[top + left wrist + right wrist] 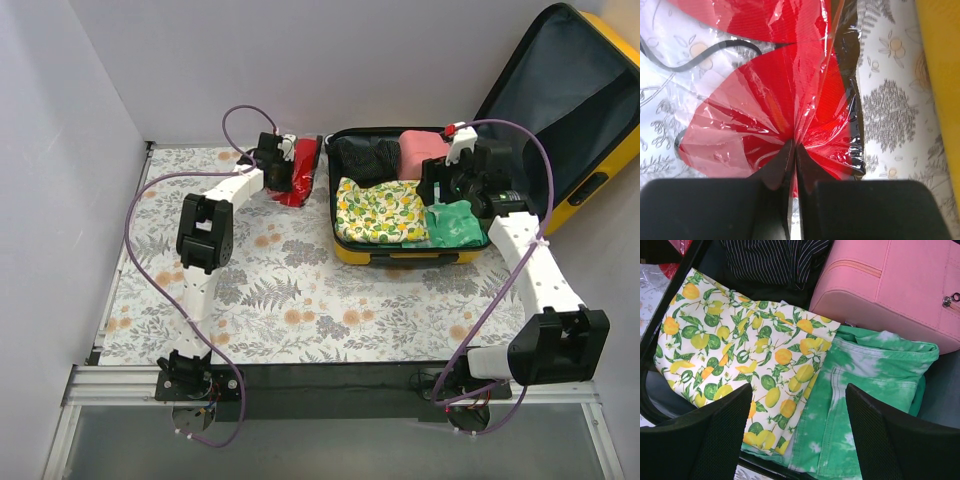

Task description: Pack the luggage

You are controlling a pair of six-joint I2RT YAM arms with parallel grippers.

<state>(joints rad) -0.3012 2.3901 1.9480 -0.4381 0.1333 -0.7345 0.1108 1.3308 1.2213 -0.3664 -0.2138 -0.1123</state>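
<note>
The yellow luggage (400, 256) lies open at the back right of the table, its lid (560, 90) standing up. Inside are a lemon-print cloth (378, 210), a green tie-dye garment (458, 225), a black striped garment (365, 157) and a small pink case (420, 148). My right gripper (798, 405) is open and empty above the lemon cloth (740, 340) and the green garment (865, 385). My left gripper (794, 147) is shut on the clear plastic of a red packet (785, 100), which lies on the table left of the luggage (300, 172).
The floral tablecloth (300, 300) covers the table. White walls stand at the left and back. The yellow luggage side (940, 75) is close on the right of the left gripper. Purple cables loop off both arms.
</note>
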